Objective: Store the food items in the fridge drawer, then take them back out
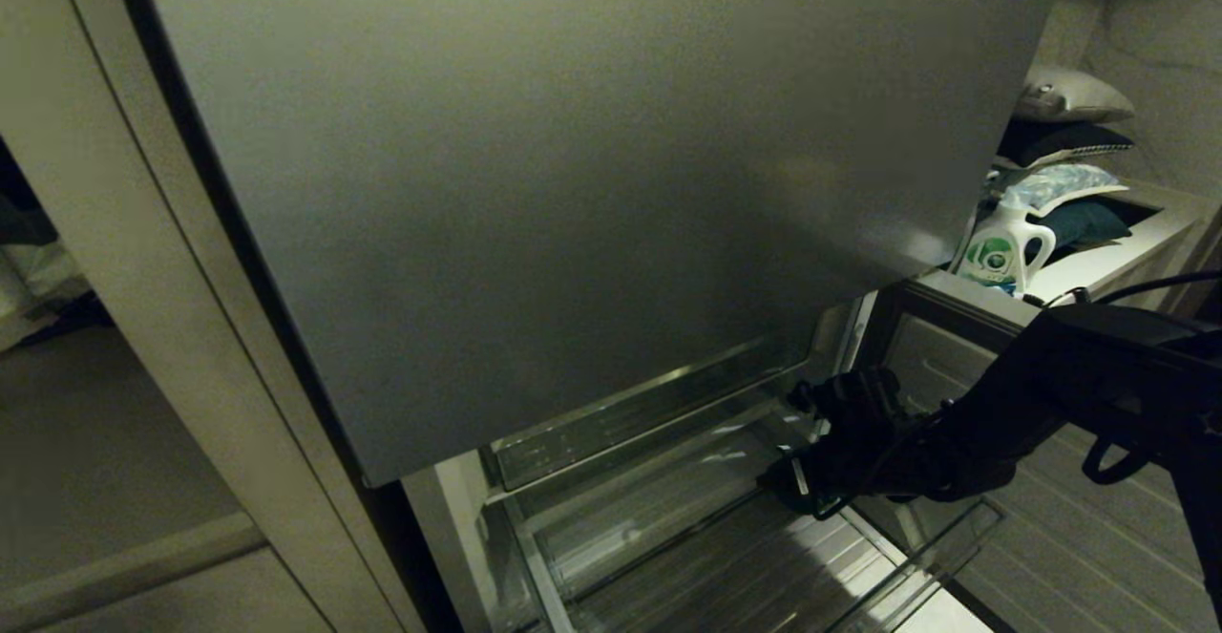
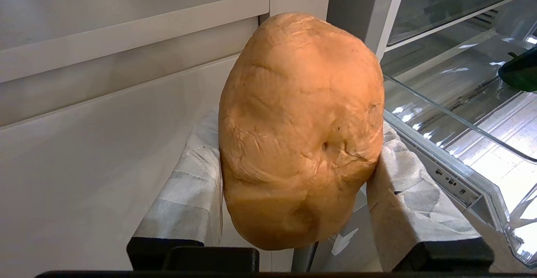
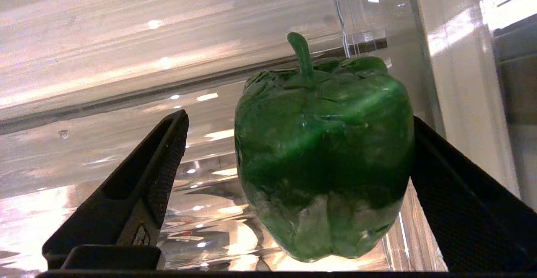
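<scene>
My left gripper (image 2: 298,125) is shut on the orange-tan lumpy bread (image 2: 300,131), which sits between its cloth-wrapped fingers (image 2: 188,185) outside the fridge, left of the fridge drawer (image 2: 482,144). It does not show in the head view. My right gripper (image 1: 802,437) reaches into the clear ribbed fridge drawer (image 1: 668,557) at its back right corner. In the right wrist view it (image 3: 298,118) is open around the glossy green pepper (image 3: 323,156). One black finger (image 3: 155,173) stands clear of the pepper; the other lies against it. The same pepper (image 2: 520,74) shows far off in the left wrist view.
The grey fridge door panel (image 1: 573,184) hangs over the drawer. A shallower clear tray (image 1: 621,423) sits above the drawer's back. White cabinet fronts (image 1: 95,518) stand to the left. A detergent bottle (image 1: 998,256) and pillows (image 1: 1069,98) are on a shelf at the right.
</scene>
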